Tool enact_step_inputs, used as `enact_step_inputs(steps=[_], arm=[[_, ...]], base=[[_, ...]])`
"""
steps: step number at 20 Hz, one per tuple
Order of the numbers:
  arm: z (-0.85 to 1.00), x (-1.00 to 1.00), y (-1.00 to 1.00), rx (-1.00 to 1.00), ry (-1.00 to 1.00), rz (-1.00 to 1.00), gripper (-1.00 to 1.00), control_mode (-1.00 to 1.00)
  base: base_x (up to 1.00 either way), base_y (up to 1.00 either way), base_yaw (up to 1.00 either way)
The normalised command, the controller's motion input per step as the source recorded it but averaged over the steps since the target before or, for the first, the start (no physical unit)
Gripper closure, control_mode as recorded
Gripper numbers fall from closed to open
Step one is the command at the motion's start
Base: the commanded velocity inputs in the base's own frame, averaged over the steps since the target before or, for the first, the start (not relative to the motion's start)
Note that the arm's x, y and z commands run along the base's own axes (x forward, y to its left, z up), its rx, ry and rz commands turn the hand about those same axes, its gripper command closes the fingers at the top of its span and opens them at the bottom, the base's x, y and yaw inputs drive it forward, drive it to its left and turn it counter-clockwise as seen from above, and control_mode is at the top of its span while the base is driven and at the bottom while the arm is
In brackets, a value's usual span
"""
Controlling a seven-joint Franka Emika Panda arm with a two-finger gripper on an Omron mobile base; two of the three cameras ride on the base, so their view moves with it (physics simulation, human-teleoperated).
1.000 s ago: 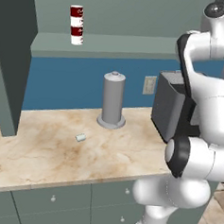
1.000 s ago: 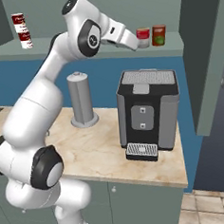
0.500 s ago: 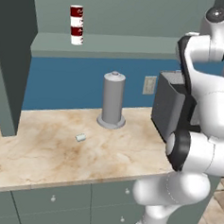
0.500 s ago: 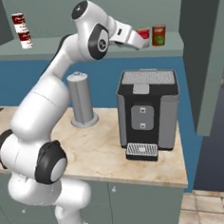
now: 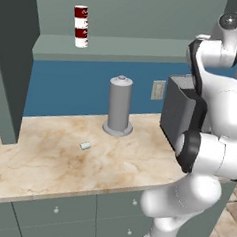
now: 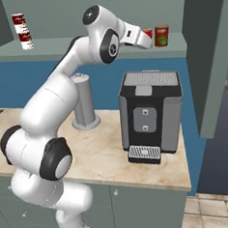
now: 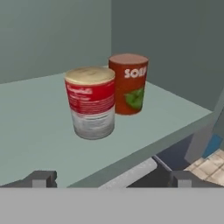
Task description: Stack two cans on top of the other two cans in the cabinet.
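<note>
I hold the gripper (image 7: pixel 109 177) spread wide, short of the shelf (image 7: pixel 35 131) edge. The soup can (image 7: pixel 91 103) stands upright on the shelf, nearest the edge; the orange-red can (image 7: pixel 129 83) is just behind it. I judge the soup can rigid, light and smooth-walled: grip mid-height, across the label.

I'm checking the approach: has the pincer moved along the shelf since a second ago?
Yes. In the right base view the pincer has slid right along the cabinet shelf, closer to the orange-red can; it's open.
</note>
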Motion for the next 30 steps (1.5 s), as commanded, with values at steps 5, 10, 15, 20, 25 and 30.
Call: enact_step_inputs(steps=[5, 10, 15, 20, 25, 30], arm=[[0.00, 0.31, -0.08, -0.03, 0.00, 0.01, -1.00, -1.00], [0.00, 0.24, -0.06, -0.04, 0.00, 0.00, -1.00, -1.00], [-0.01, 0.26, -0.08, -0.01, 0.00, 0.00, -1.00, -1.00], [0.00, 0.25, -0.06, 0.00, 0.00, 0.00, -1.00, -1.00], [0.00, 0.13, -0.12, 0.00, 0.00, 0.00, -1.00, -1.00], [-0.01, 0.13, -0.15, -0.01, 0.00, 0.00, -1.00, -1.00]], base=[[0.00, 0.00, 0.00], [0.00, 0.00, 0.00], [0.00, 0.00, 0.00], [0.00, 0.00, 0.00], [0.00, 0.00, 0.00], [0.00, 0.00, 0.00]])
